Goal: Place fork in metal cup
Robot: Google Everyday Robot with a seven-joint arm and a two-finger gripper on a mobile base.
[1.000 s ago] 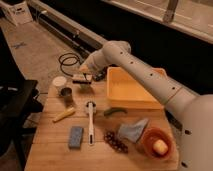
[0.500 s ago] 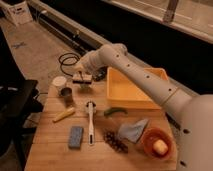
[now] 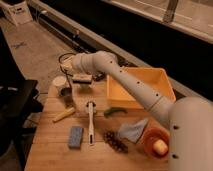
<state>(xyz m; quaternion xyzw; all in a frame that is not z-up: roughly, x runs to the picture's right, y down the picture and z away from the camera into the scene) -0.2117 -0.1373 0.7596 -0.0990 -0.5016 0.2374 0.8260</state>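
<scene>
Wooden counter (image 3: 50, 150) carries the white cup (image 3: 60, 85) at its far left corner, and the dark metal cup (image 3: 69, 98) stands just in front of it. Hanging over the two cups, the claw (image 3: 66, 63) holds a thin utensil, apparently the fork (image 3: 70, 89), pointing down toward the metal cup; whether its tip is inside cannot be told. Nearby lie a white brush (image 3: 90, 121), a blue sponge (image 3: 75, 136), grapes (image 3: 115, 140) and a yellow bin (image 3: 137, 87).

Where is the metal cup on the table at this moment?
In the camera view the metal cup stands near the table's far left edge, just in front of the white cup, with the gripper above it.
</scene>
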